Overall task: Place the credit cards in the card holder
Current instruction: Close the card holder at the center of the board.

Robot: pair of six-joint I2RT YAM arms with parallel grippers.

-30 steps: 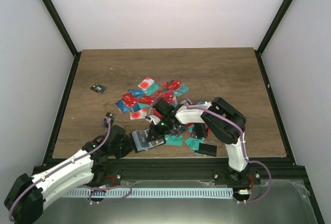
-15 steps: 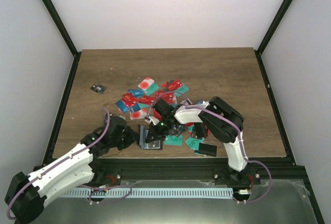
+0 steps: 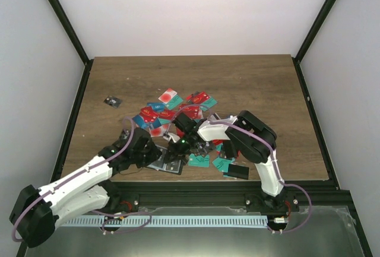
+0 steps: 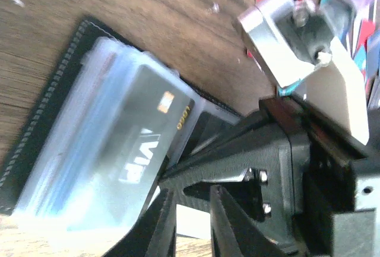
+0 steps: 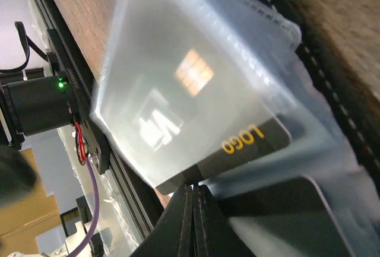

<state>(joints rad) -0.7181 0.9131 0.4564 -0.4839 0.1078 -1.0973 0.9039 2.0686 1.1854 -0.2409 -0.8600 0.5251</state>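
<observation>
Top view overhead, far; 2 wrist views close, sharing card holder (image 4: 89, 150).

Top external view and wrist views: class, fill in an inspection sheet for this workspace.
Surface: brown wooden table.
Job's things: credit cards heaped mid-table; card holder open at near edge, black card partly in a clear pocket.
Clutter: small black item far left; flat black case near right.
Grippers: right gripper shut at the black card; left gripper beside the holder, grip unclear.
Cables: purple cable along each arm.
Surroundings: white walls, black frame.

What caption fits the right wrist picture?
Black plastic card with gold LOGO, half inside a clear pocket, shut right gripper at its edge.
</observation>
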